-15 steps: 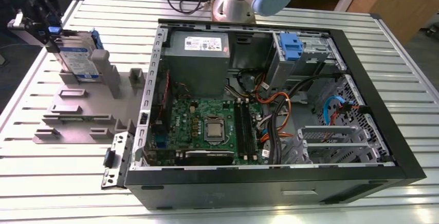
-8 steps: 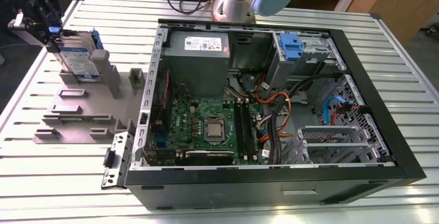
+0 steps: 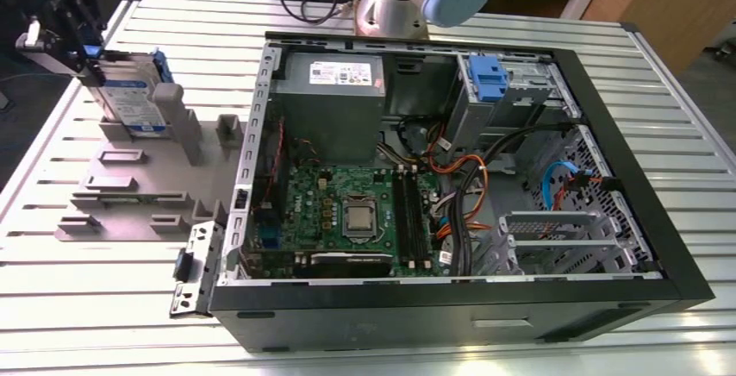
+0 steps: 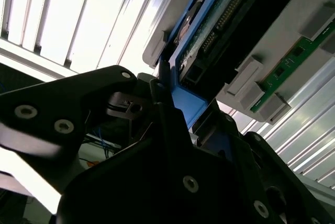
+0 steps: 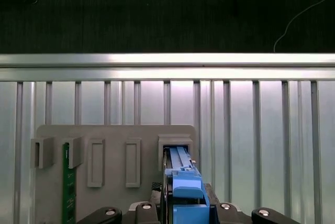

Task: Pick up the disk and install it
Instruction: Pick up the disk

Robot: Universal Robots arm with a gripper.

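The silver rectangular hard disk with blue plastic frame (image 3: 129, 104) stands on edge in the grey slotted plastic holder (image 3: 129, 193), its long axis nearly upright. Directly above, the black gripper (image 3: 83, 48) seems clenched on its top edge.

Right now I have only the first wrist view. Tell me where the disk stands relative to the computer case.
Observer: In the exterior view the disk stands upright in the grey holder, to the exterior view's left of the open computer case, apart from it.
Operator: Give me the drive bay's place.
Observer: Its blue latch sits to the exterior view's right of the grey power-supply box.
Operator: Report the disk's hidden face.
Observer: The second wrist view shows a circuit board on it.
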